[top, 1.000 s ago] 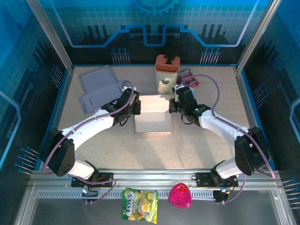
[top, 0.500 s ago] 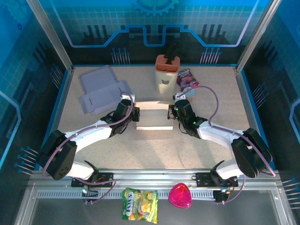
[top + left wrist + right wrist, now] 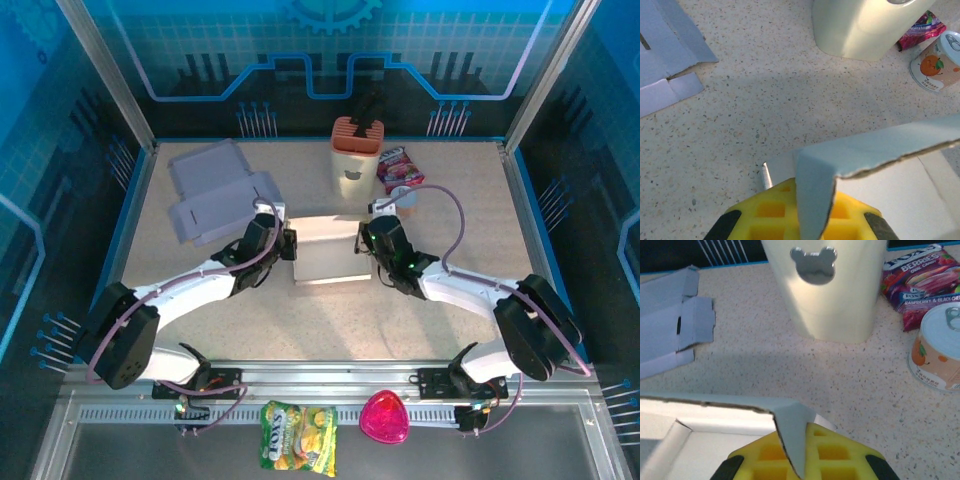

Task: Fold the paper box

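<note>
- The left fingers (image 3: 785, 215) are closed on a grey-backed side flap of the paper box (image 3: 330, 252), and the card is seen passing down between the yellow pads.
- The right fingers (image 3: 817, 457) are likewise closed on the opposite side flap, whose corner is pinched between the pads.
- The paper box is found over the middle of the desk (image 3: 450, 330), between the two arms and with one pair of fingers at each side.
- The task is judged to be partly done. The base is held tilted off the desk, the far wall is raised, and both side flaps are lifted and held.
- No lid is seen closed over the top, so tucking the flaps and closing the box are judged to be left.
- Nothing is seen inside the box in the parts of its white floor that show.
- Beyond the box a cream holder (image 3: 357, 160) with an orange top is stood. Something dark projects from it, but what it is cannot be told.
- Just right of the holder, a can (image 3: 939, 352) with its pull-tab lid unopened is set beside a berry sweet packet (image 3: 920, 280).
- A second, flat box blank (image 3: 215, 190) is laid at the far left of the desk, well apart from the work.
</note>
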{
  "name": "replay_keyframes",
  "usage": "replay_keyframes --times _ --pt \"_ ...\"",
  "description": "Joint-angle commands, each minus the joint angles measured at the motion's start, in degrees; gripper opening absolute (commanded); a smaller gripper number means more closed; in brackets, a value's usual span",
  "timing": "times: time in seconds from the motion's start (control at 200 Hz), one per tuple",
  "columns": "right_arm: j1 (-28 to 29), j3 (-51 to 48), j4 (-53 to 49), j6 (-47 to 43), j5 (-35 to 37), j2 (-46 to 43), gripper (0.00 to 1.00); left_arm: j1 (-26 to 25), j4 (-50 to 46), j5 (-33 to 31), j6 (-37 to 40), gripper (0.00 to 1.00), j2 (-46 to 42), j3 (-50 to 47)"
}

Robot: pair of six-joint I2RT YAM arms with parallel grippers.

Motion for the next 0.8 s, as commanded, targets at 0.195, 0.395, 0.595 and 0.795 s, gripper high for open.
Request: replay_keyframes --times 0.195,0.395,0.595,0.795 --pt "3.27 5.33 -0.52 4.73 -4.49 3.57 0.0 -1.32 -1.09 7.01 -1.13 0.0 1.35 5.44" --pt "3.33 -2.39 10.08 2.58 -6.17 2.91 0.0 -1.36 6.8 9.49 -0.16 0.0 2.75 -0.47" --pt "4.42 -5.07 10.2 0.91 -6.14 1.43 0.0 -2.13 10.37 9.11 0.77 0.0 3.02 -4.62" --pt "4.8 -3.7 1.16 2.68 -3.96 -1.17 0.06 -4.55 10.66 4.81 1.21 0.0 2.04 -7.1"
